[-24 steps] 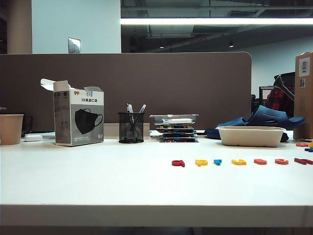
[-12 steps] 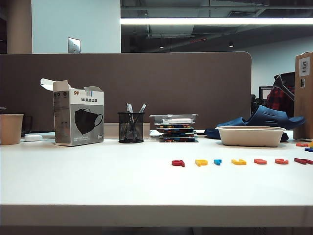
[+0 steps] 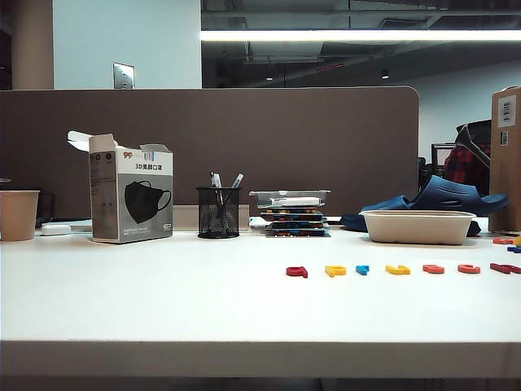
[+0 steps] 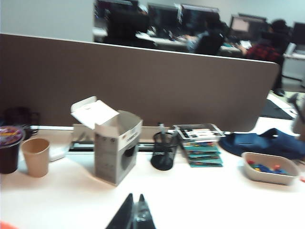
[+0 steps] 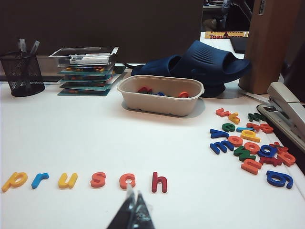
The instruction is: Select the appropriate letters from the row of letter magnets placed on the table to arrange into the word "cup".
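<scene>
**Operator:** Letter magnets [image 5: 86,180] sit in their line on the table [image 5: 71,143], exactly as they lay a second ago. In the exterior view none of them has shifted.

**Colleague:** Where are the three you need, relative to the claws?

**Operator:** My right gripper [image 5: 134,192] hangs low over the table with its fingers pressed together, pinching nothing. The orange-red c [image 5: 127,181] lies just beyond its tips, almost under them. The yellow u [image 5: 67,180] is further along the line towards the pen cup [image 5: 21,71]. The yellow p [image 5: 14,181] is next to last on that same side. A blue r [image 5: 40,180] sits between the u and the p, and an orange-red s [image 5: 98,179] between the u and the c. The dark red h [image 5: 159,182] is just past the c on the other side.

**Colleague:** And the left one?

**Operator:** My left gripper [image 4: 135,196] is over bare table, and its fingers look closed together and empty. Well ahead of it stand the mask box [image 4: 116,150] and the paper cup [image 4: 36,156]. No letter of the line shows near it.

**Colleague:** Anything else changed?

**Operator:** No. The beige tray [image 5: 159,95] and the loose pile of letters [image 5: 250,148] beside the stapler [image 5: 288,112] are well away from the right gripper. From the outside camera everything looks as it did before.
</scene>
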